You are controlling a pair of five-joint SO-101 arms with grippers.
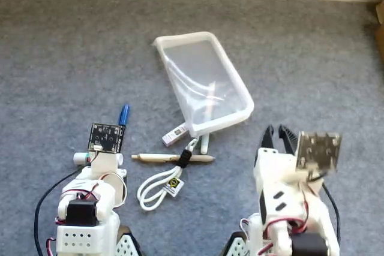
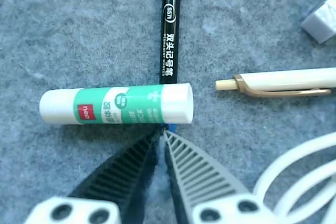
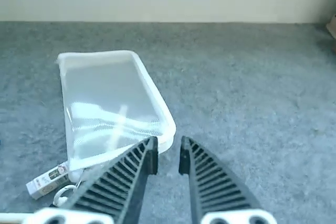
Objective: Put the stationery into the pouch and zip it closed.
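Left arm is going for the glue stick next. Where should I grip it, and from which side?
Take the glue stick mid-barrel, on the green label, coming straight down with the left gripper closing across its round body. It lies flat, crosswise over the marker, so a centre hold probably balances best and should leave the marker behind.

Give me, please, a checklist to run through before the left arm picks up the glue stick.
1. Glue stick just ahead of the left pincer: ok.
2. Left pincer open to take it: not ok, shut.
3. Glue stick clear of the marker: not ok, it lies across it.
4. Pouch unzipped: cannot tell.
5. Right pincer apart from the pouch: ok.
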